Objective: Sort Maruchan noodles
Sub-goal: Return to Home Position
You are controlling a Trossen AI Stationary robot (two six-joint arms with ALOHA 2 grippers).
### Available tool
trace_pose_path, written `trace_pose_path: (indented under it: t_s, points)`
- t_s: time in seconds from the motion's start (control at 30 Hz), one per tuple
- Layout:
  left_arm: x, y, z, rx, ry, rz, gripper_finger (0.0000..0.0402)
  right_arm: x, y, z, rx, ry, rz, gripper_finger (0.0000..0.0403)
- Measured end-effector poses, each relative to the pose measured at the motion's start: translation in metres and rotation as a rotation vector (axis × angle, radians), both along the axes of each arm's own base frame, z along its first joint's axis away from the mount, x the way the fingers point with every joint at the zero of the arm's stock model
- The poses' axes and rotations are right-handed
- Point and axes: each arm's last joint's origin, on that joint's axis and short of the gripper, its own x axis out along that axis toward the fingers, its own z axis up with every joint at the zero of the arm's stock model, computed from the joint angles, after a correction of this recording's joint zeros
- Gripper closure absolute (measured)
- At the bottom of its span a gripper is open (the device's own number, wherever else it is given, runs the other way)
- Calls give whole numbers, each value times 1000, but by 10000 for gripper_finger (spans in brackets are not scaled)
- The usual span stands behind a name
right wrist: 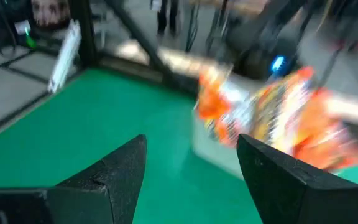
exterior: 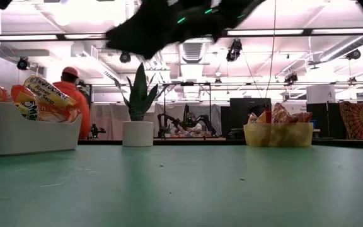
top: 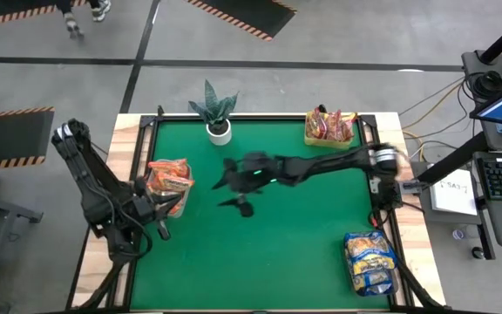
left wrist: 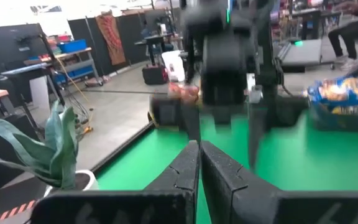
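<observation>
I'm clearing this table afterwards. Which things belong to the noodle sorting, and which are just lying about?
Job: orange noodle packs in the white bin; red packs in the yellow bin; yellow-and-blue packs at a table corner on the right arm's side; right gripper, open, over mid-table; left gripper, shut, beside the white bin.
Lying about: potted plant at the table's edge.

Right gripper (right wrist: 191,140) hangs spread before orange noodle packs (right wrist: 278,118).

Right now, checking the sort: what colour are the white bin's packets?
Orange-red: the crinkly plastic noodle packets show best in the high view.
</observation>
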Motion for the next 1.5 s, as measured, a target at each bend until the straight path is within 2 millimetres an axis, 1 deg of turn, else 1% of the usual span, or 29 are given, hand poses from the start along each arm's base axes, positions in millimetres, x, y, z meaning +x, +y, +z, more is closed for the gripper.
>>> trace_pose_path:
  t_s: [0.07, 0.1, 0.2, 0.33, 0.43, 0.5, 0.53, 0.57, 0.63, 0.67, 0.7, 0.73, 0.83, 0.87, 0.9, 1.0, 1.03, 1.1, 1.23, 1.4, 1.5]
  points:
    - [1, -1, -4, 2, 7, -1, 402, -25, -4, 14, -27, -68, -14, 165]
    - [1, -1, -4, 2, 6, -1, 402, -38, -6, 18, -45, -84, -35, 165]
    - [3, -1, 2, 20, 13, 4, 402, -77, -11, 19, -99, -61, -151, 165]
    - [7, -5, 20, 32, 24, 0, 402, -132, -11, 17, -112, -46, -235, 165]
    - [18, -12, 39, 76, 110, -62, 402, -170, -10, 13, -83, -42, -275, 165]
    - [30, -18, 53, 124, 200, -186, 402, -192, -10, 8, -84, -39, -320, 165]
    - [37, -21, 58, 167, 245, -301, 402, -203, -10, 8, -83, -50, -343, 165]
    - [44, -24, 62, 233, 282, -452, 402, -213, -10, 9, -78, -67, -365, 165]
    - [57, -26, 67, 404, 301, -803, 402, -232, -9, 10, -76, -104, -400, 165]
    - [62, -23, 66, 470, 303, -939, 402, -240, -9, 9, -76, -118, -409, 165]
    - [65, -14, 66, 489, 316, -994, 402, -249, -8, 9, -74, -134, -411, 165]
    - [68, -2, 65, 469, 341, -973, 402, -257, -8, 7, -73, -146, -413, 165]
    - [68, 44, 63, 309, 362, -753, 402, -281, -7, 6, -53, -207, -422, 165]
    - [66, 57, 62, 270, 348, -737, 402, -288, -7, 5, -41, -227, -425, 165]
    - [62, 66, 61, 240, 326, -763, 402, -295, -6, 4, -36, -246, -426, 165]
    - [44, 88, 60, 190, 210, -857, 402, -313, -5, -4, -20, -292, -427, 165]
    - [38, 94, 60, 192, 162, -845, 402, -319, -5, -8, -16, -306, -428, 165]
    - [24, 104, 54, 197, 112, -796, 402, -330, -4, -13, -9, -343, -428, 165]
    - [-1, 115, 38, 211, 19, -732, 402, -353, -2, -18, 21, -470, -429, 165]
    - [-31, 117, 24, 205, -148, -702, 402, -366, -1, -32, -1, -539, -427, 165]
    - [-45, 119, 10, 204, -232, -671, 402, -371, -1, -41, -23, -587, -426, 165]
